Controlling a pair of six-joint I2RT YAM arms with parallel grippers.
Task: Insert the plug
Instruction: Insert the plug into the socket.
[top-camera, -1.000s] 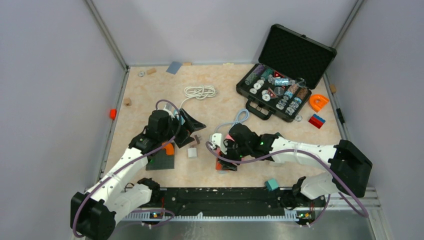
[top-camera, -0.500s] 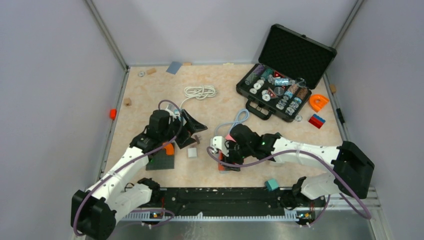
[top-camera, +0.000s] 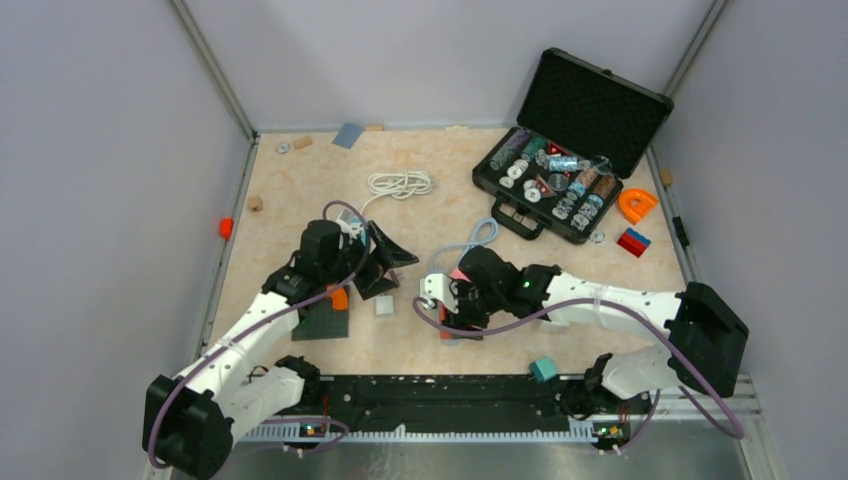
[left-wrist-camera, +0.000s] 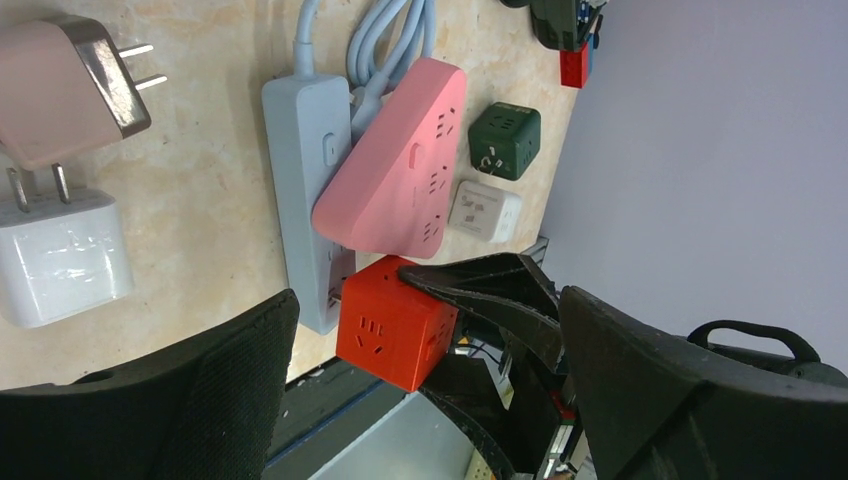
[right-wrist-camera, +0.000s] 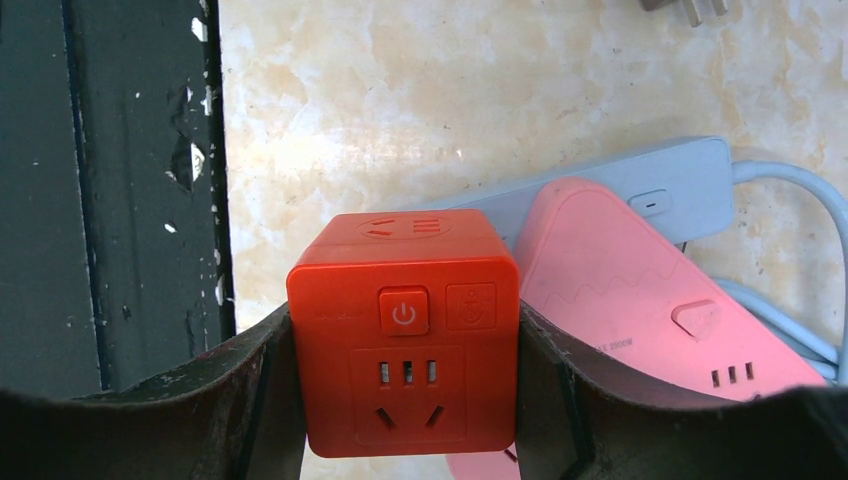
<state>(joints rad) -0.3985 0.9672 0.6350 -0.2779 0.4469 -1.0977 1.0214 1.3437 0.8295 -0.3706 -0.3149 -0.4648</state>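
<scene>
My right gripper (right-wrist-camera: 403, 325) is shut on a red cube socket (right-wrist-camera: 403, 390), its fingers pressed on both side faces, just above the table by the near rail. In the top view the cube (top-camera: 446, 322) sits under the right gripper (top-camera: 452, 308). A pink power strip (left-wrist-camera: 400, 165) lies across a grey-blue strip (left-wrist-camera: 305, 170) beside it. A white two-pin plug (left-wrist-camera: 62, 262) and a pinkish plug (left-wrist-camera: 60, 90) lie on the table. The white plug (top-camera: 384, 305) rests just below my left gripper (top-camera: 388, 268), which is open and empty, jaws wide, facing the cube.
An open black case (top-camera: 560, 185) of small parts stands back right. A white cord coil (top-camera: 400, 183) lies at the back. A dark baseplate (top-camera: 322, 320) with an orange piece sits left. Green (left-wrist-camera: 505, 140) and white (left-wrist-camera: 484, 210) cube sockets lie beyond the strips. A teal block (top-camera: 542, 369) rests near the rail.
My left gripper has drifted slightly toward the near side, still open. The right gripper has turned a little with the red cube in it.
</scene>
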